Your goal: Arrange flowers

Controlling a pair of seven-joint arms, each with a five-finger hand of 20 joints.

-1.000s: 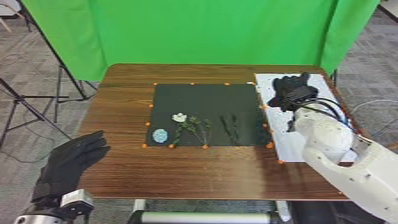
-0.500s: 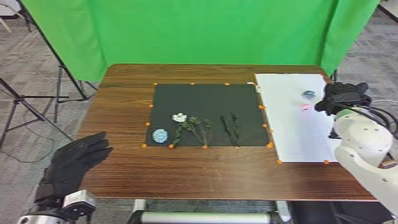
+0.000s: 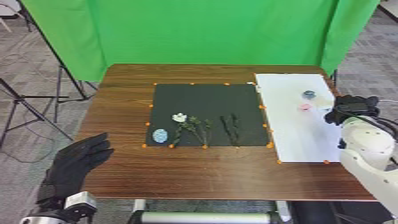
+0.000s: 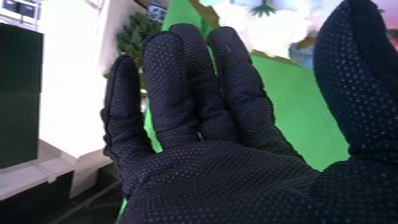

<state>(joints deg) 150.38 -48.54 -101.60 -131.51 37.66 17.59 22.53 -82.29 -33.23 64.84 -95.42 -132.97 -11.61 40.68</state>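
Jutting over the left edge of the brown wooden table (image 3: 231, 172), the left hand (image 3: 73, 162), gloved in black fabric, is held with its fingers straight and fairly close together. A strip of wood grain is left between its fingertips and the square black mat (image 3: 200, 100), whose edges are marked by small orange dots (image 3: 171, 146). Near the mat's close left corner, a speckled pale-blue oval (image 3: 160, 135) is laid flat. Just beside it, a white bloom (image 3: 179, 117) is set by thin, leafy green stems (image 3: 192, 131); farther right, two dark slender stems (image 3: 229, 131) are laid side by side, near the mat's right part. To the right of the mat, a smooth white sheet (image 3: 298, 142) is spread lengthwise, and on it a small round grey-blue item (image 3: 308, 94) and a small pink item (image 3: 306, 107) are placed near each other. By the sheet's right edge, the right hand (image 3: 354, 107) is held. In the right wrist view its textured glove is seen opened out, the fingers straight, the thumb spread well apart; beyond them, white blossoms (image 4: 262, 22) and green leaves (image 4: 136, 37) are seen.
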